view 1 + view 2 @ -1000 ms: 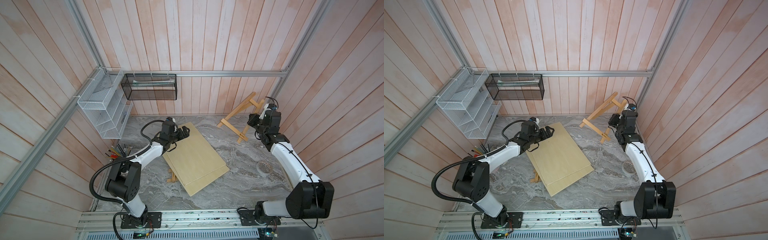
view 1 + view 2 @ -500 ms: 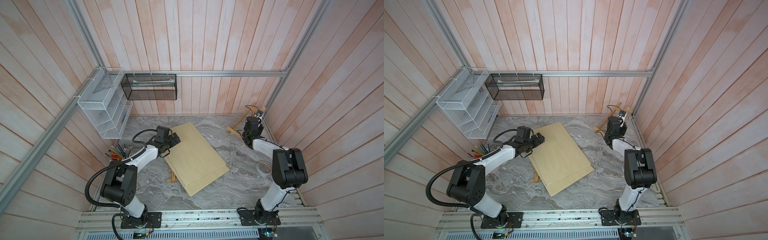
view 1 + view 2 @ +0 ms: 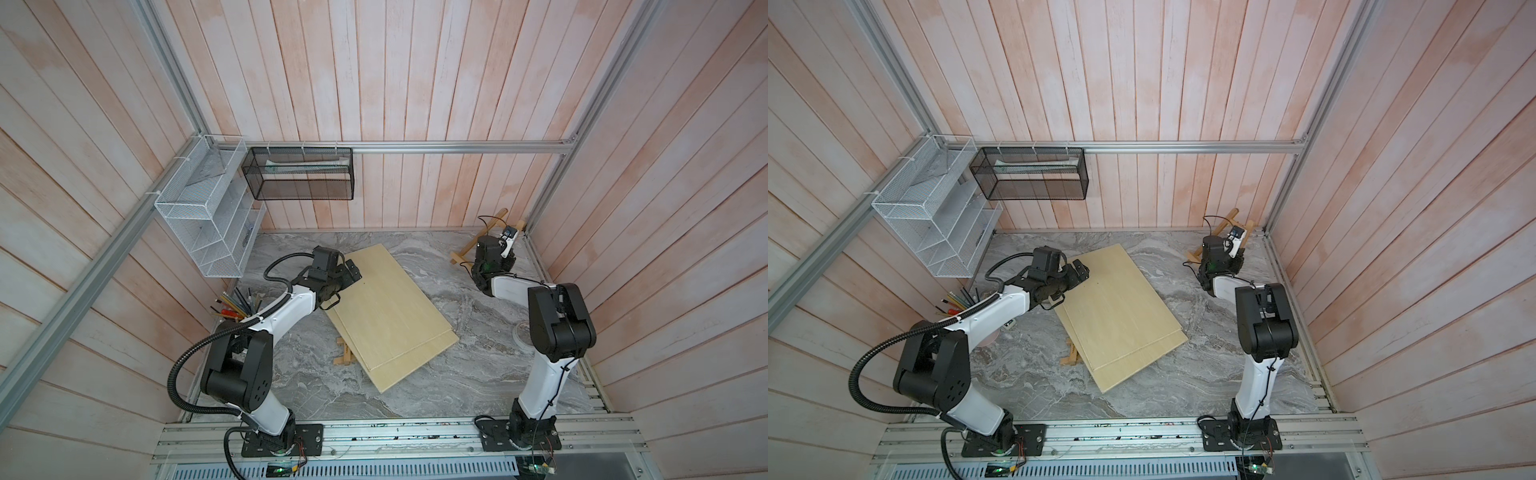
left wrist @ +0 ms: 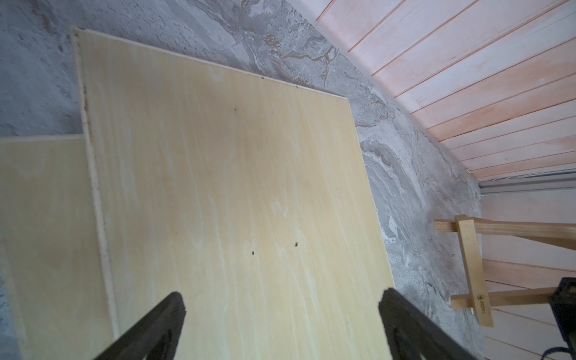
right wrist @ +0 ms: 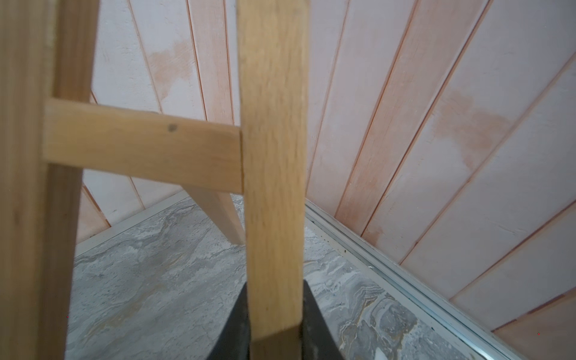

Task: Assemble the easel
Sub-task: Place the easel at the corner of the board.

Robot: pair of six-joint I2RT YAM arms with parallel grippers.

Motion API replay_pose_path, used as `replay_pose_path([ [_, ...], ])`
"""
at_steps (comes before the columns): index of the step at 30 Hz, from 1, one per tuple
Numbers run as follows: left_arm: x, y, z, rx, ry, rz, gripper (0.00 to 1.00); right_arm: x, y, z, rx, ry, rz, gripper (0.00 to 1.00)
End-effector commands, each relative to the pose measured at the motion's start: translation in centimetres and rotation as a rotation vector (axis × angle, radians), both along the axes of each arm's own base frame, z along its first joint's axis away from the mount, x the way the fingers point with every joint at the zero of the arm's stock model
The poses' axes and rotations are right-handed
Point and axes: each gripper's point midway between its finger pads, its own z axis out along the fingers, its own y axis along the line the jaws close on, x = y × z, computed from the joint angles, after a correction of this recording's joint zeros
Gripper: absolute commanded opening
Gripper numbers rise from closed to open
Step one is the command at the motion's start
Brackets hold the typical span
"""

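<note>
The easel point(image 3: 460, 257) sits in the worktop's point(image 3: 478, 374) 1 o'clock corner, its long axis running 8 to 2 o'clock in both top views. The right jaws are clenched on one slat point(image 5: 271, 156), which runs straight out between them. The left jaws gape, released, over the plywood boards point(image 4: 218, 171), well apart at the easel's 9 o'clock.

Left arm point(image 3: 286, 309) and right arm point(image 3: 544, 382): white links, black joints; a seemingly ribbed black hose point(image 3: 171, 380) trails the left.
</note>
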Motion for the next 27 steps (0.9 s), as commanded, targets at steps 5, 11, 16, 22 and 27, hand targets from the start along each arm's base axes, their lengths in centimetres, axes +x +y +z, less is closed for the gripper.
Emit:
replay_pose_path([
  [5,0.2,0.7,-0.5,0.030,0.027,0.032,1.00,2.1,2.0,-2.1,0.076,0.090,0.065,0.00],
  [11,-0.5,1.2,-1.4,0.046,0.058,0.048,1.00,2.0,3.7,-3.9,0.208,0.142,0.148,0.21],
  [16,-1.0,1.8,-1.3,0.063,0.054,0.069,1.00,1.1,4.5,-3.9,0.276,0.155,0.183,0.52],
  [22,-1.5,2.3,-1.3,0.079,0.054,0.081,1.00,-1.1,4.5,-2.6,0.308,0.165,0.189,0.72],
  [27,-2.3,2.6,-1.9,0.093,0.076,0.074,1.00,-5.2,4.0,0.6,0.329,0.095,0.210,0.69],
])
